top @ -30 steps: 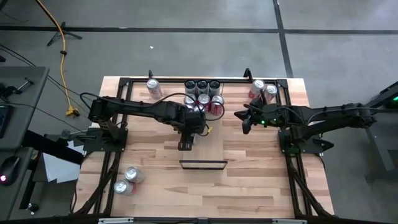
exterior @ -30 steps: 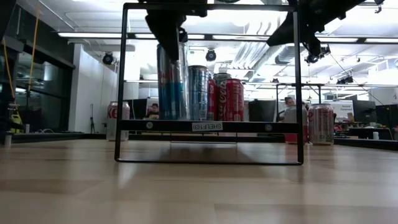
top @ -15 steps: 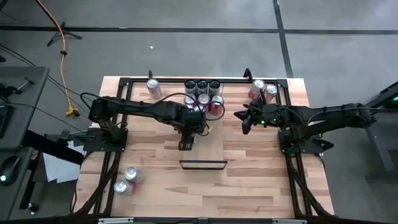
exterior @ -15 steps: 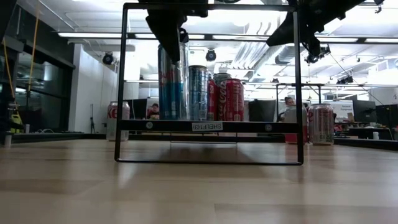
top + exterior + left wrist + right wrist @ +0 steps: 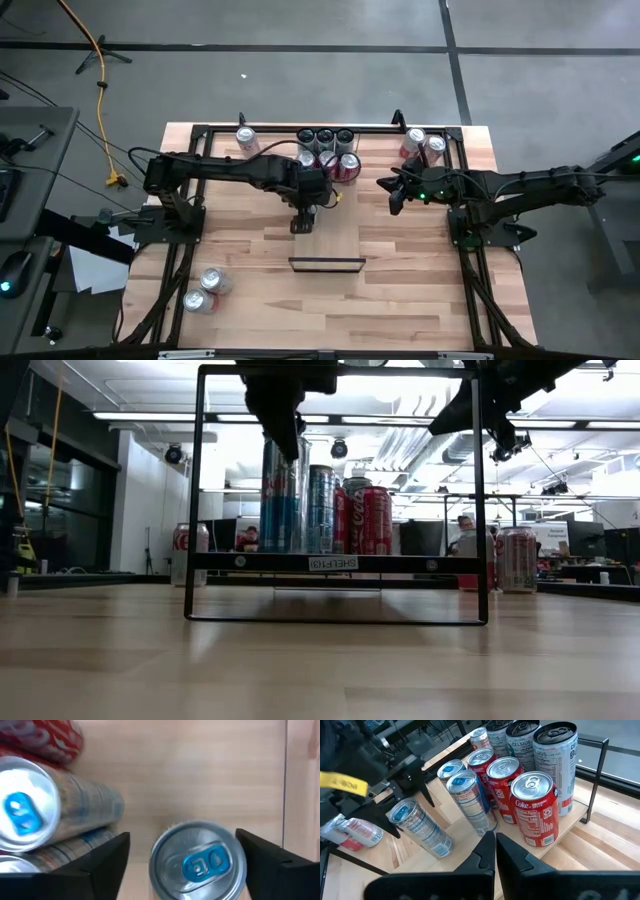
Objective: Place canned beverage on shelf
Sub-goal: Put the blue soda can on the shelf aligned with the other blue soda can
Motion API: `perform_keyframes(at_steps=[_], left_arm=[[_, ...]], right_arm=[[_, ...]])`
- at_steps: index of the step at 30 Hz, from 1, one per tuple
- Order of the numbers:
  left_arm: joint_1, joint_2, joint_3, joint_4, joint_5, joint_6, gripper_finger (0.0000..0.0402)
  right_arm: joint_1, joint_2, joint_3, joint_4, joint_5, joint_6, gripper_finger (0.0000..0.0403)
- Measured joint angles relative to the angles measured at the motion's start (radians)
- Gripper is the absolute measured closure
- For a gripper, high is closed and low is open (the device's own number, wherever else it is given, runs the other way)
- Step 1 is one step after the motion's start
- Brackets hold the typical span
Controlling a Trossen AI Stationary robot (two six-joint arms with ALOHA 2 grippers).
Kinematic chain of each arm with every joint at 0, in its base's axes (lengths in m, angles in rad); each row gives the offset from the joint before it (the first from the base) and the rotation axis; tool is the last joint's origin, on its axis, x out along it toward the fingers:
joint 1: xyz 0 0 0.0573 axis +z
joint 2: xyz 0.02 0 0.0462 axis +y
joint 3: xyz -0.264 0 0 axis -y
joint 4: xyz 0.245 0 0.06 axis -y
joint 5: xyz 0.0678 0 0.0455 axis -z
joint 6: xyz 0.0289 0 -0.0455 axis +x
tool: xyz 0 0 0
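Note:
A slim silver-and-blue can (image 5: 200, 862) stands upright on the pale wooden shelf (image 5: 335, 235), near the shelf's left side; it also shows in the low view (image 5: 284, 495) and the right wrist view (image 5: 417, 827). My left gripper (image 5: 308, 195) points down over it. It is open, with one finger on either side of the can's top (image 5: 402, 812). My right gripper (image 5: 395, 195) is shut and empty, held in the air to the right of the shelf. My left gripper's fingers straddle the can's top from above. Bare wood shows between one finger (image 5: 107, 860) and the can's rim. The other finger (image 5: 265, 857) lies right against the rim (image 5: 239, 851); I cannot tell whether it touches. The can stands on the shelf.
Farther back on the shelf stand two more slim blue cans (image 5: 465, 795), red cola cans (image 5: 535, 805) and three dark cans (image 5: 325, 137). Loose cans are on the table at far left (image 5: 247, 140), far right (image 5: 425, 145) and near left (image 5: 205, 290). The shelf's near half is bare.
My left gripper has moved a little toward the table's far edge and to the right. The slim blue can has shifted slightly to the right with it and stays upright on the shelf.

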Motion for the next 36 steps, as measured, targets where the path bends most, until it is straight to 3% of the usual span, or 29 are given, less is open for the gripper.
perform_keyframes(at_steps=[6,10,14,19,29,36], left_arm=[[-0.001,-0.002,0.122,-0.047,0.012,0.020,0.0044],[-0.010,-0.010,0.200,-0.060,0.013,-0.065,0.0034],[-0.031,-0.047,0.193,-0.050,0.012,-0.160,0.0036],[-0.093,-0.121,0.082,-0.046,-0.050,-0.226,0.0036],[-0.306,-0.471,-0.329,0.223,-0.546,-0.619,0.0037],[-0.353,-0.578,-0.541,0.289,-0.580,-0.829,0.0043]], right_arm=[[0.000,0.000,0.000,0.000,0.000,0.000,0.0402],[0.000,0.000,0.000,-0.003,0.000,0.000,0.0402],[0.000,0.000,0.000,-0.019,0.000,0.000,0.0402],[0.000,0.000,0.000,-0.041,0.000,0.000,0.0402],[0.000,0.000,0.000,-0.050,0.000,0.000,0.0402],[0.000,0.000,0.000,-0.050,0.006,0.000,0.0402]])
